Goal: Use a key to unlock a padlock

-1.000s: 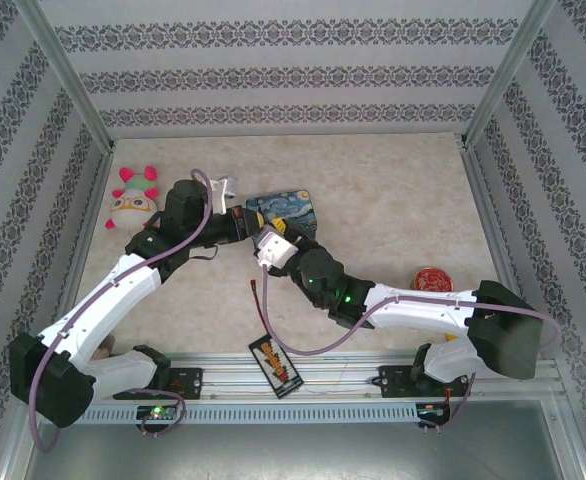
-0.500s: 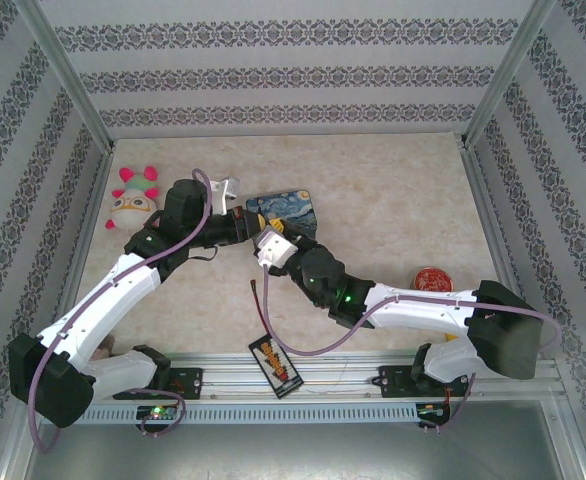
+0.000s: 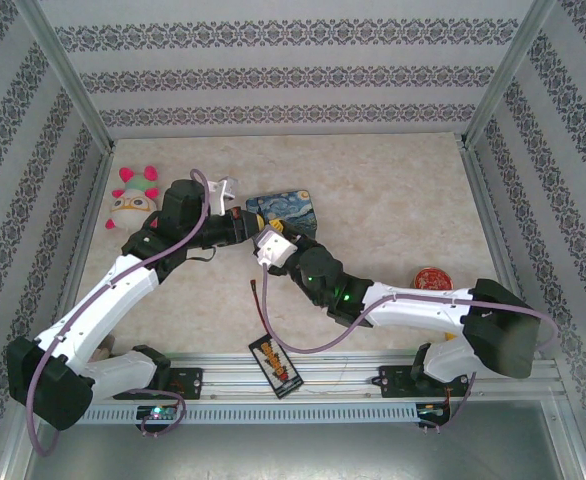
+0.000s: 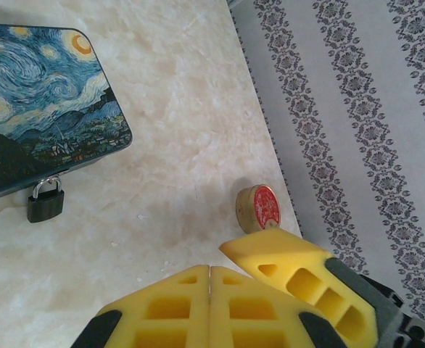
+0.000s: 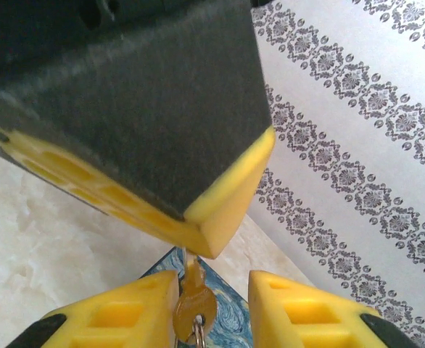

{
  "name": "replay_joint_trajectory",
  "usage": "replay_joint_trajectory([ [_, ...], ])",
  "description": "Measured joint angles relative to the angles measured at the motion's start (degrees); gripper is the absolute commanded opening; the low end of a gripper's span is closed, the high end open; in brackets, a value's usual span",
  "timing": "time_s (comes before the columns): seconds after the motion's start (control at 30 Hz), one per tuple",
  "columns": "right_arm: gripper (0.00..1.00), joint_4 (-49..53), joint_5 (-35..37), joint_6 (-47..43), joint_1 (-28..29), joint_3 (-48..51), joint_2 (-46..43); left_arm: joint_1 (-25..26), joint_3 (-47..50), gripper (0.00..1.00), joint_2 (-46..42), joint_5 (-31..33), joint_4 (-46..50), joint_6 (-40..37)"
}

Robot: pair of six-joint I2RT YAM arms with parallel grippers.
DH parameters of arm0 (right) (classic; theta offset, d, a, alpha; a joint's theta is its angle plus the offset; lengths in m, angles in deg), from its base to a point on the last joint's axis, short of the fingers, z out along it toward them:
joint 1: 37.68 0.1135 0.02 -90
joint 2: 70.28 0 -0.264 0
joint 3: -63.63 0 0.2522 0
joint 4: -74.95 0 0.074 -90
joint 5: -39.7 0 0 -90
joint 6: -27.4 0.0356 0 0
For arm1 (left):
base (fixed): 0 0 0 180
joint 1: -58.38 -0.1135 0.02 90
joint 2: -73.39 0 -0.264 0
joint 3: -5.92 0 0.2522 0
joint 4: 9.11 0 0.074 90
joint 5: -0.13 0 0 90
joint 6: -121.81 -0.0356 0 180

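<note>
left gripper (image 4: 209, 270) clamped shut, pinched key (image 5: 194, 308) by blade. padlock (image 4: 46, 201) hung closed on tin (image 4: 46, 94) clasp, mid-tabletop toward far edge. right gripper (image 5: 212, 290) jaws stood part open around key head, no grip yet. inserting, turning remained.

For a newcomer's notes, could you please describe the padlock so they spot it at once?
Find the starry-night tin on the marble table. The padlock sits at its edge: tiny, black-bodied, with a silver shackle, unlike the round red disc farther off.
</note>
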Motion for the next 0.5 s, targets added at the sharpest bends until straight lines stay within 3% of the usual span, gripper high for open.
replay_joint_trajectory([
  [0.2, 0.29, 0.0, 0.0, 0.5, -0.5, 0.0, 0.5, 0.0, -0.1, 0.00, -0.2, 0.0, 0.0, 0.0],
  [0.5, 0.14, 0.4, -0.7, 1.6, -0.7, 0.0, 0.9, 0.0, -0.1, 0.00, -0.2, 0.0, 0.0, 0.1],
])
